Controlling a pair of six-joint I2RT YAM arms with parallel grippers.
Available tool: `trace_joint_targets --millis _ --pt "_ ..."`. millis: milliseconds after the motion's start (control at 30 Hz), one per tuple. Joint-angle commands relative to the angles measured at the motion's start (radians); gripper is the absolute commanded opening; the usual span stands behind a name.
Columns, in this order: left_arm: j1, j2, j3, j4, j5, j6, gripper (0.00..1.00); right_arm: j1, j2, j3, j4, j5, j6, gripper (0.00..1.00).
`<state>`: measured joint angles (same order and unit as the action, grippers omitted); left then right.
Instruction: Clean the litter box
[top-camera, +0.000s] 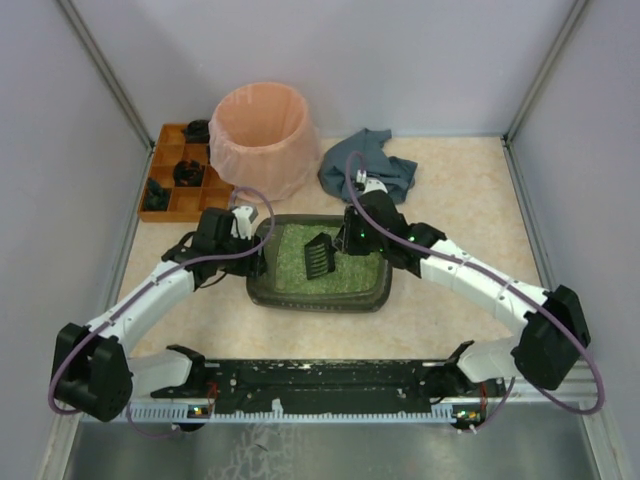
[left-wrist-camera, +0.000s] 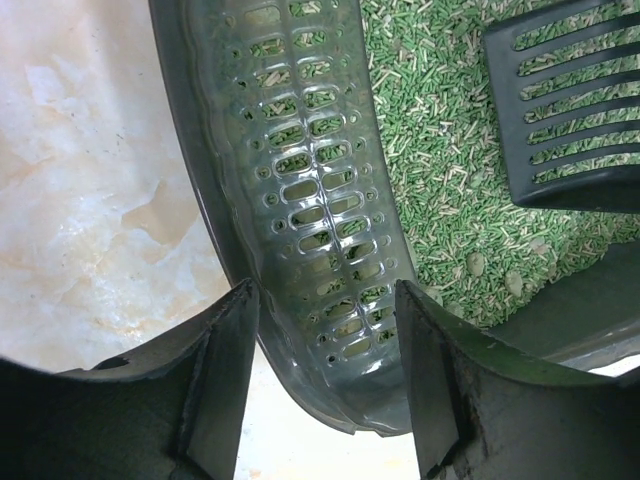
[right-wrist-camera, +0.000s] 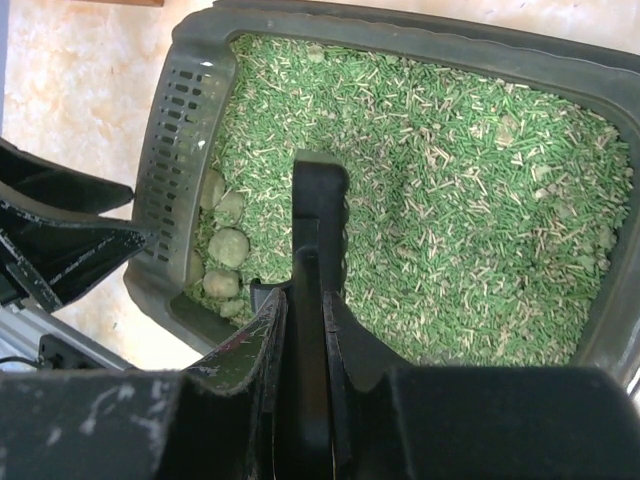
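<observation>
The dark olive-grey litter box (top-camera: 320, 302) with green litter sits mid-table. My right gripper (top-camera: 345, 240) is shut on the handle of a black slotted scoop (top-camera: 320, 255), whose blade is held above the litter (right-wrist-camera: 318, 200); my right jaws (right-wrist-camera: 310, 300) clamp the handle tightly. Several round pale clumps (right-wrist-camera: 225, 245) lie in the near-left corner of the box by its perforated rim (right-wrist-camera: 185, 150). My left gripper (top-camera: 258, 255) is open at the box's left edge, its fingers standing either side of the perforated rim (left-wrist-camera: 300, 150), gripper midpoint (left-wrist-camera: 325, 300). The scoop blade also shows in the left wrist view (left-wrist-camera: 570, 100).
A round pink-lined bin (top-camera: 263, 135) stands behind the box at the left. An orange compartmented tray (top-camera: 180, 175) with dark items lies at far left. A blue-grey cloth (top-camera: 368, 165) lies behind the box at the right. Grey walls enclose the table.
</observation>
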<state>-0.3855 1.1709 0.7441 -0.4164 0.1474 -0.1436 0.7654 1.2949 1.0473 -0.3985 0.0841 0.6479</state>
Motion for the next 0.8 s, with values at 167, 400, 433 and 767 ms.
trace_joint_targets --millis 167,400,433,767 --pt "0.003 0.032 0.026 -0.014 0.059 0.026 0.57 0.006 0.162 0.148 -0.041 -0.015 0.028 0.0" --pt "0.003 0.045 0.03 -0.016 0.07 0.033 0.52 0.006 0.253 0.184 -0.086 -0.044 0.03 0.0" --pt "0.002 0.046 0.029 -0.015 0.071 0.033 0.52 0.008 0.262 0.181 -0.086 -0.053 0.034 0.0" --pt "0.003 0.058 0.032 -0.018 0.084 0.037 0.49 0.024 0.333 0.108 0.006 -0.161 0.1 0.0"
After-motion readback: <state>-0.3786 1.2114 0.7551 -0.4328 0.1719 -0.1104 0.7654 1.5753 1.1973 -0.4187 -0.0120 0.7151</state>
